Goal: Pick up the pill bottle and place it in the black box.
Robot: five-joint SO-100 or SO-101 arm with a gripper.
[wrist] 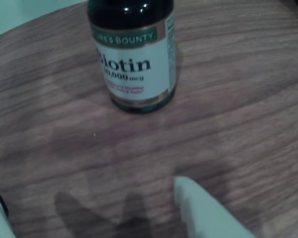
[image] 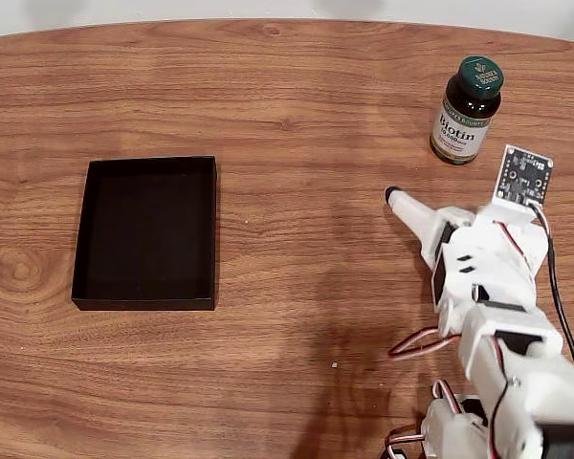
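One white two-finger claw (wrist: 94,208), jaws spread and empty, is aimed at the upright amber green-capped pill bottle (wrist: 134,59) just ahead; the approach step is underway. Advancing and closing are called for; the shallow matte black box (image: 145,232) lies well apart.

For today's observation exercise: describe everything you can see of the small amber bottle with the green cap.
The small amber-brown round pill bottle has a dark green screw cap and a white label reading "Biotin". It looks like glossy plastic or glass. It stands upright and capped on the wooden table, near its far right edge in the fixed view, with nothing else touching it.
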